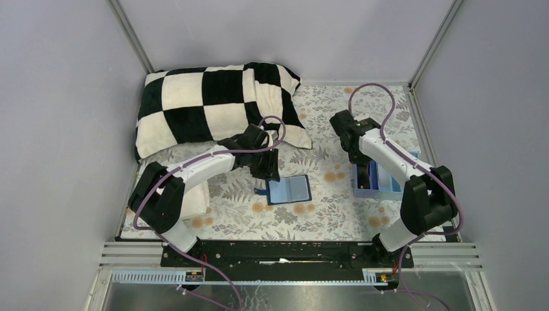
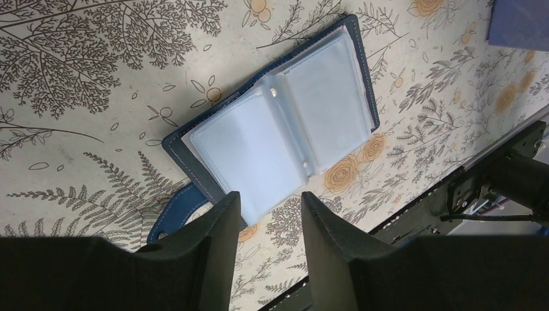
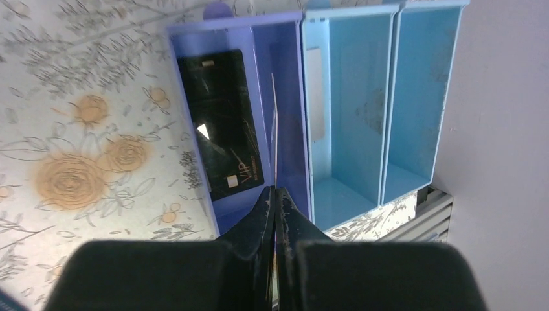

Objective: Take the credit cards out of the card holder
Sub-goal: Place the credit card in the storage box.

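The card holder (image 2: 285,123) lies open on the flowered cloth, dark navy outside, with clear empty-looking sleeves and its blue tab (image 2: 171,217) sticking out; from above the card holder (image 1: 289,190) is mid-table. My left gripper (image 2: 270,201) hangs open just over its near edge with nothing between the fingers; from above the left gripper (image 1: 268,173) is at the holder's left corner. My right gripper (image 3: 276,194) is shut on a thin credit card (image 3: 274,129), seen edge-on, over the tray's purple compartment (image 3: 291,97). A black credit card (image 3: 223,123) lies flat in that compartment.
The blue compartment tray (image 1: 388,188) stands at the right by the wall, with two light-blue compartments (image 3: 349,129). A pale strip (image 3: 314,94) leans on one inner wall. A checkered pillow (image 1: 207,103) fills the back left. The right arm's base (image 2: 511,175) shows in the left wrist view.
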You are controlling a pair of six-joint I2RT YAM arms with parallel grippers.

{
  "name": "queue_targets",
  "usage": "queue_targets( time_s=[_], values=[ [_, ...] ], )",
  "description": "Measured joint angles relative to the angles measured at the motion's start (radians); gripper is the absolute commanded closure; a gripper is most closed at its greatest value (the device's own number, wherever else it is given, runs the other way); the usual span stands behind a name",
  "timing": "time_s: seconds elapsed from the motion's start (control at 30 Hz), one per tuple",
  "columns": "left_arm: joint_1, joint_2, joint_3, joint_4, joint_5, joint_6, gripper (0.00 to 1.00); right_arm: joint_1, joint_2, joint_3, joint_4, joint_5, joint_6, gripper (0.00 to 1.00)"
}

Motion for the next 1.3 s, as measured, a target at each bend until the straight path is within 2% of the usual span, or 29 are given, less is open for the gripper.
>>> queue_targets(
  time_s=[0.23,0.73,0.8,0.97,1.1,1.23,1.3],
  values=[
    [0.001,0.019,0.000,0.000,-0.005,0.008,0.56,-0.020,0.026,-0.097,0.042,0.000,-0.005,1.00],
    [0.062,0.039,-0.032,0.073,0.041,-0.003,0.56,-0.032,0.058,-0.148,0.139,-0.017,-0.025,1.00],
    [0.063,0.039,-0.036,0.079,0.041,-0.003,0.56,-0.032,0.058,-0.150,0.143,-0.029,-0.029,0.96],
    [0.063,0.039,-0.042,0.078,0.037,-0.002,0.56,-0.032,0.061,-0.150,0.154,-0.064,-0.038,0.78],
    [0.065,0.039,-0.042,0.078,0.039,0.000,0.56,-0.032,0.062,-0.147,0.151,-0.078,-0.042,0.70],
    [0.066,0.039,-0.042,0.078,0.044,0.000,0.56,-0.032,0.062,-0.125,0.129,-0.079,-0.046,0.56],
    [0.066,0.038,-0.042,0.078,0.043,0.000,0.56,-0.032,0.062,-0.099,0.108,-0.078,-0.048,0.53]
  ],
)
